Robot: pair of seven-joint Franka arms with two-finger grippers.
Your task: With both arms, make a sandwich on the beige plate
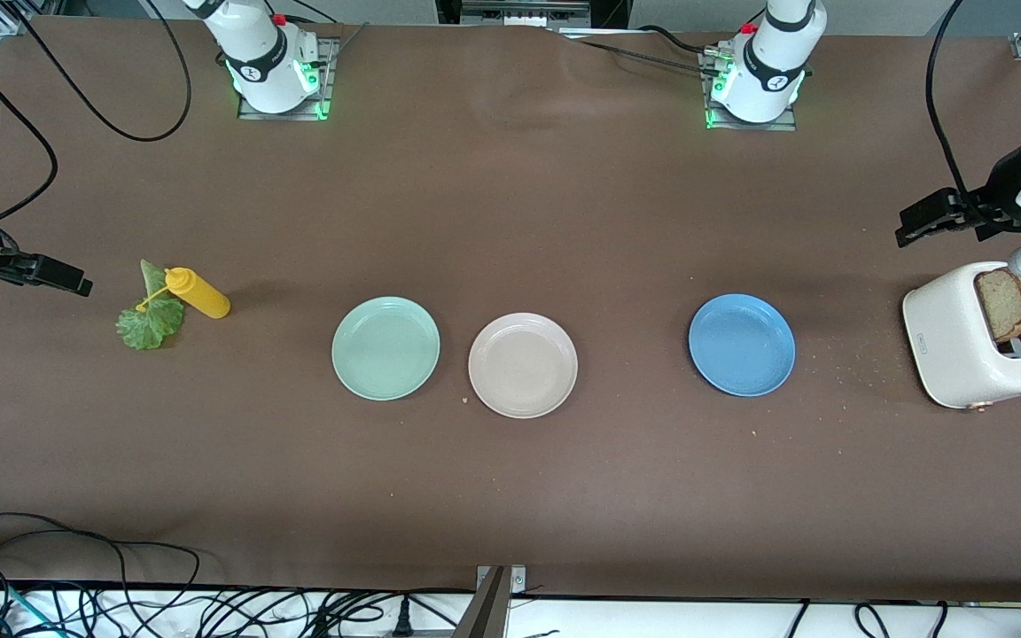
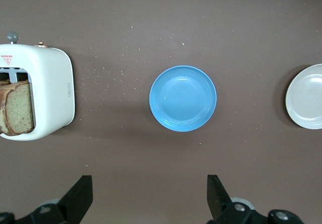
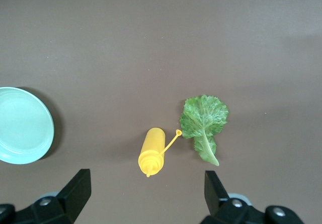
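front view has the beige plate [image 1: 523,364] sitting bare in the middle of the brown desk [image 1: 510,195], with a mint-green plate [image 1: 385,347] just beside it toward the right arm's end and a blue plate [image 1: 742,344] well apart toward the left arm's end. no sandwich stacked yet, the plate has nothing on it. the bread slices [image 1: 1017,305] stand upright in the slots of a white toaster [image 1: 962,341] at the left arm's end, with crumbs scattered on the desk between toaster and blue plate. at the right arm's end a lettuce leaf [image 1: 150,317] lies flat, touching a yellow squeeze bottle [image 1: 197,293] that lies on its side. left claw [image 2: 150,196] hangs up in the air over the desk near the toaster, fingers spread wide and grasping nothing. right claw [image 3: 147,194] is the same deal, fingers spread and bare, up over the desk near the bottle and lettuce.
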